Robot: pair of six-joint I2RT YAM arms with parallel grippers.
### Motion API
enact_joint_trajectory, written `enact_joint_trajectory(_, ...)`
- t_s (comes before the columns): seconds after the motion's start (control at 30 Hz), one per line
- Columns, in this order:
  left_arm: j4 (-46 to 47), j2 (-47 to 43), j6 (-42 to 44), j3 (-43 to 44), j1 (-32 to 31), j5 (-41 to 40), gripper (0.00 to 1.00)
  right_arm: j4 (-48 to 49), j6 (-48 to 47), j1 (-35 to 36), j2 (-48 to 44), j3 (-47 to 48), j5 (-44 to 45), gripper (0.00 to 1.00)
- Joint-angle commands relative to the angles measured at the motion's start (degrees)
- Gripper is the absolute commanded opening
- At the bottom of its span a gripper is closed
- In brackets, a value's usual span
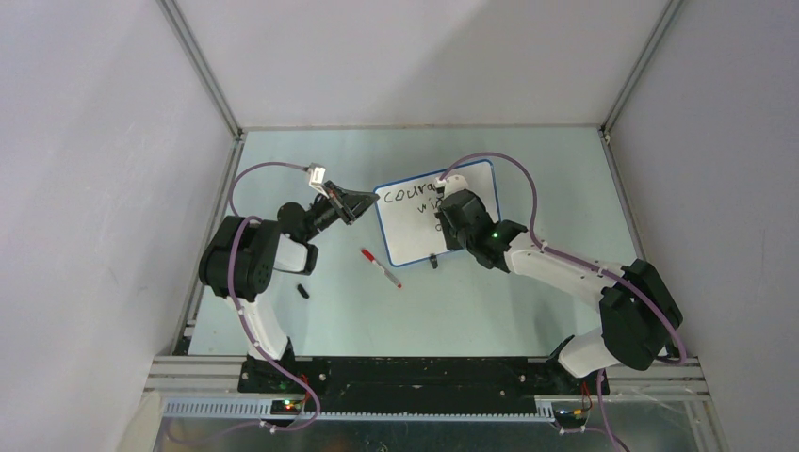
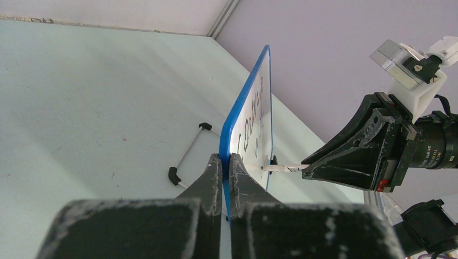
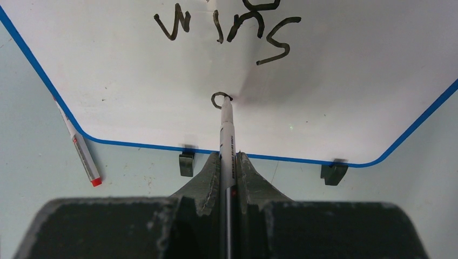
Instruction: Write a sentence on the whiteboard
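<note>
**While one arm steadies the board, the other puts pen to it**

Where the two grippers meet at mid-table, the whiteboard (image 1: 412, 241) stands propped on its two small black feet (image 3: 186, 163), tilted back. The left gripper (image 2: 227, 160) is clamped tight on the blue rim of its left edge. The right gripper (image 3: 227, 157) is closed round a black marker (image 3: 226, 135), whose tip touches the white face at a small fresh loop below the word "wins".

By its look the board is thin, light and stiff, with a slick face. It would likely slide or tip under the pen's push if nothing held it. The rim is the sensible place to take it, well away from wet ink that would probably smear at a touch. The marker is slim and smooth and seems best gripped along the barrel, as it is here.

Much of the sentence (image 1: 411, 199) is out of sight. From above, the right arm covers everything past "coura" and past the start of the second line. The right wrist view cuts off the top line. The left wrist view sees the board nearly edge-on, its letters too squeezed to read. Whether the thin black-tipped wire (image 2: 186, 151) behind the board is its stand is hard to tell. A red-capped pen (image 1: 381, 268) and a small black cap (image 1: 302, 291) lie on the table (image 1: 490, 301) nearby.
</note>
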Motion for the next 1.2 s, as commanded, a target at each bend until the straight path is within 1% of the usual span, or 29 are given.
enact_joint_trajectory(0.0, 1.7, -0.7, 3.2, -0.1, -0.3, 1.8, 0.00, 2.1, -0.5, -0.5, 0.0, 2.4, 0.8, 0.00)
enact_joint_trajectory(0.67, 1.7, -0.7, 3.2, -0.1, -0.3, 1.8, 0.00, -1.9, -0.1, 0.8, 1.0, 2.4, 2.1, 0.00)
enact_joint_trajectory(1.17, 1.7, -0.8, 3.1, -0.1, -0.3, 1.8, 0.00, -2.3, -0.9, 2.3, 0.0, 2.2, 4.1, 0.00)
